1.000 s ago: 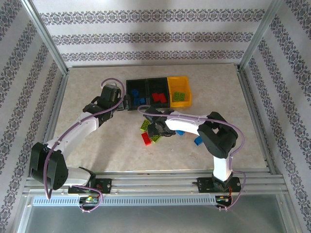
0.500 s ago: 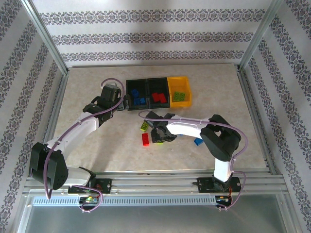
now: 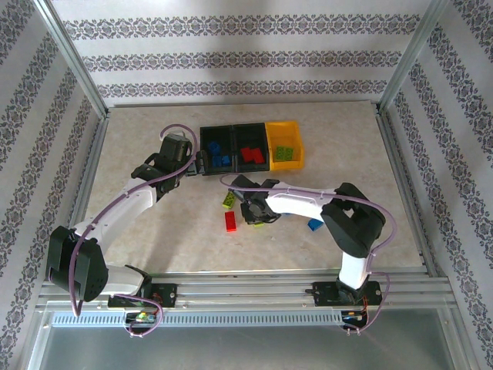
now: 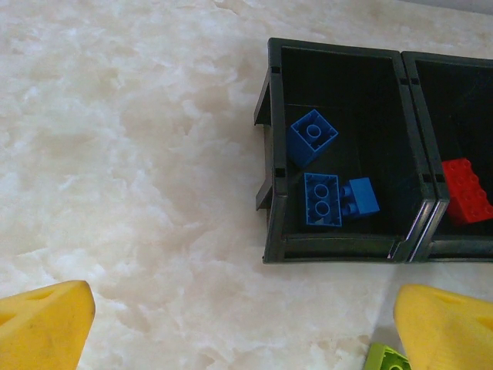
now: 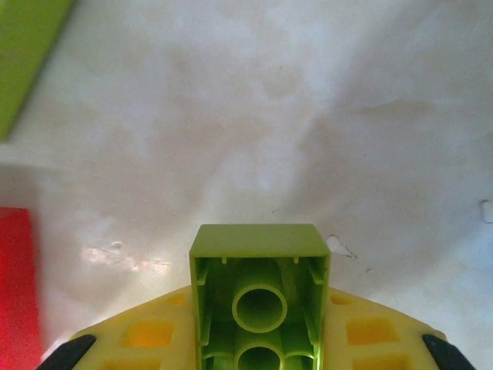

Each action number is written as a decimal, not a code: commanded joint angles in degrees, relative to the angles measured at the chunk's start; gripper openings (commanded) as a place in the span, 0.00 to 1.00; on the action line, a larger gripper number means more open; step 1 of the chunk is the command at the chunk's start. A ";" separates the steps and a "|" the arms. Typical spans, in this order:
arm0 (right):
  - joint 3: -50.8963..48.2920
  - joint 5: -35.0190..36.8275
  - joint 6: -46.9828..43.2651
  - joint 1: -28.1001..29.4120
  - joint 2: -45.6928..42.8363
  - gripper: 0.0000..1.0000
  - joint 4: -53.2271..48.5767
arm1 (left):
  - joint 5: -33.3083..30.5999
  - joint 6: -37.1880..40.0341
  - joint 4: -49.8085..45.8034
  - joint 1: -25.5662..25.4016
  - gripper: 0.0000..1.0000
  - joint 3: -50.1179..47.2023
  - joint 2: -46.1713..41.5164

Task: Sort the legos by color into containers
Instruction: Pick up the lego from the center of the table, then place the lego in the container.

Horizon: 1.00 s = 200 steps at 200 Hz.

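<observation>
a: what is the right gripper [image 3: 256, 210] doing?
b: it is clenching a lime green brick [image 5: 259, 266] between its yellow fingers [image 5: 146, 335]. the brick's hollow underside is facing the wrist camera, with the marbled table [image 5: 323, 116] showing behind it.
a: where is that happening?
b: near the middle of the table, just right of a loose lime brick [image 3: 229, 200] and a loose red brick [image 3: 230, 221]. from overhead the gripped brick is hiding under the wrist, so it is hard to make out there. a blue brick [image 3: 315, 224] is lying apart, off to the right.
a: and the left gripper [image 3: 202, 163]?
b: it is hanging spread wide, gripping nothing, just beside the left black bin [image 4: 268, 154], which is holding three blue bricks [image 4: 312, 137].
a: the other containers?
b: the middle black bin [image 3: 250, 127] is holding red bricks [image 4: 466, 189], and the yellow-orange bin [image 3: 299, 153] at the right end of the row is holding lime green ones [image 3: 283, 153].
</observation>
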 commanded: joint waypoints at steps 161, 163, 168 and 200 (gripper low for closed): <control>14.60 4.56 -16.53 -25.50 -1.66 0.23 4.16 | 5.63 -3.49 -0.27 0.63 1.00 -11.80 -9.48; 14.91 4.56 -16.67 -25.66 -1.29 0.23 4.19 | 5.73 -3.65 -0.24 0.61 1.00 -12.07 -9.60; 15.88 4.43 -17.03 -25.99 -0.45 0.23 4.20 | 5.94 -3.96 -0.27 0.52 1.00 -12.73 -10.02; 21.37 4.05 -19.06 -27.73 4.99 0.24 4.30 | 6.84 -5.84 -0.56 0.29 1.00 -16.18 -12.30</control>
